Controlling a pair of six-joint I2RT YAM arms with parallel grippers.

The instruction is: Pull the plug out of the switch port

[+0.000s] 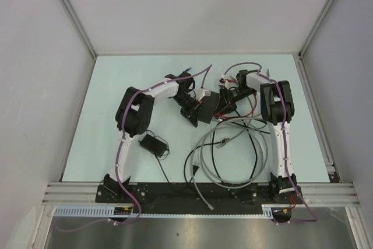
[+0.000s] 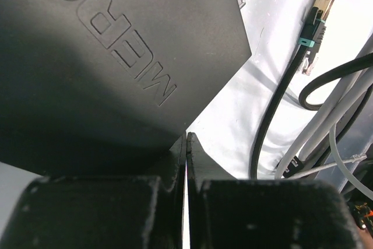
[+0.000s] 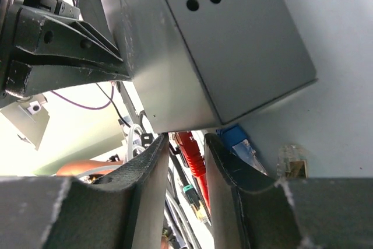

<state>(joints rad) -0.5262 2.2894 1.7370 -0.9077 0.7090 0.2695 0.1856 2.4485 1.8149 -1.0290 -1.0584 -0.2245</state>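
The switch [image 2: 116, 56] is matte black with stamped lettering in the same black; its side shows rows of round holes. A red plug [image 3: 189, 150] and a blue plug [image 3: 236, 138] show by it. A black cable [image 2: 271, 115] wears a teal collar on the pale blue-green table [image 1: 116, 86]

The only readable marking is lettering [image 2: 119, 48] moulded into the matte-black top of the switch [image 2: 70, 115], seen in the left wrist view. It runs diagonally and is upside down to that camera. It reads "MER", then a curved letter cut off at the picture's upper edge, too partial to tell. Nothing legible shows in the top external or right wrist views.
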